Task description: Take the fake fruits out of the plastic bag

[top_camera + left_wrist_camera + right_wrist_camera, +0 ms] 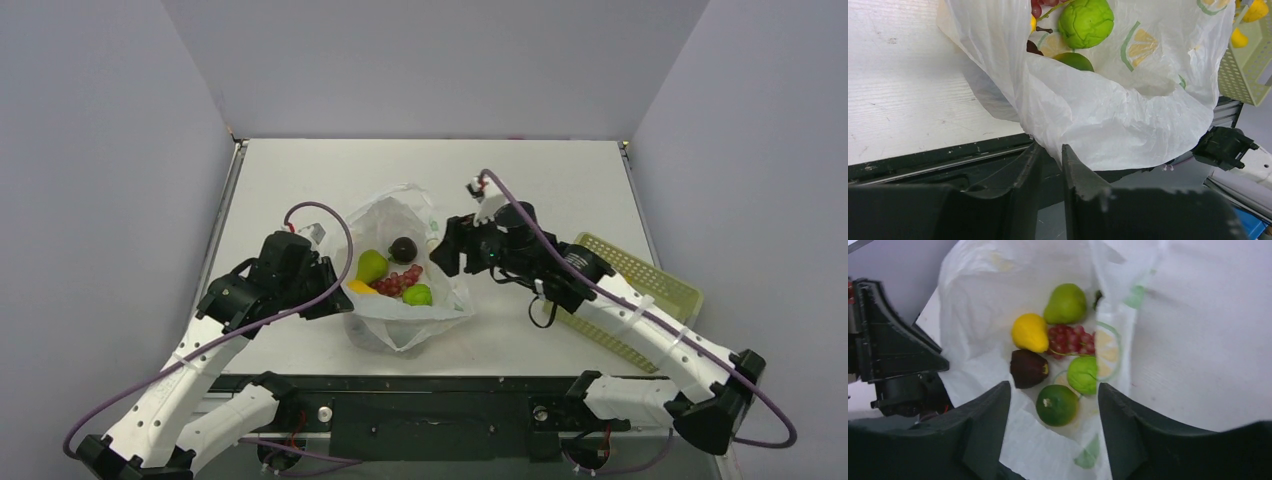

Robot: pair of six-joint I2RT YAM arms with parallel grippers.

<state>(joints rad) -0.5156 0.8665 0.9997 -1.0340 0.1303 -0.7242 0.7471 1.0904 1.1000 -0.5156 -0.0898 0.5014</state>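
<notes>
From above, the bag [400, 328] lies open-mouthed on the counter [300, 180] between my two arms, with my left jaws at its left rim and my right jaws at its right rim. Inside it I see the pear [371, 265], a purple fruit [403, 248], the grapes [398, 283], a lumpy green fruit [418, 295] and a yellow piece [358, 287]. The basket [660, 285] sits on the counter to the right, partly under my right arm [640, 320]. At my left wrist, my left fingers [1018, 185] stand with only a narrow slit between them, and the bag's lower fold comes down to their tips. I cannot tell whether the film is pinched there or only touching. Higher up, the lumpy green fruit and a darker lime [1075, 61] lie in the bag, and a corner of the basket shows at the right edge. At my right wrist, my right jaws are released, right fingers [983, 430] spread wide over the bag's mouth with nothing gripped between them. Below them the pear, the yellow piece, the grapes, the purple fruit, the lumpy green fruit and the lime lie close together, all inside the bag.
</notes>
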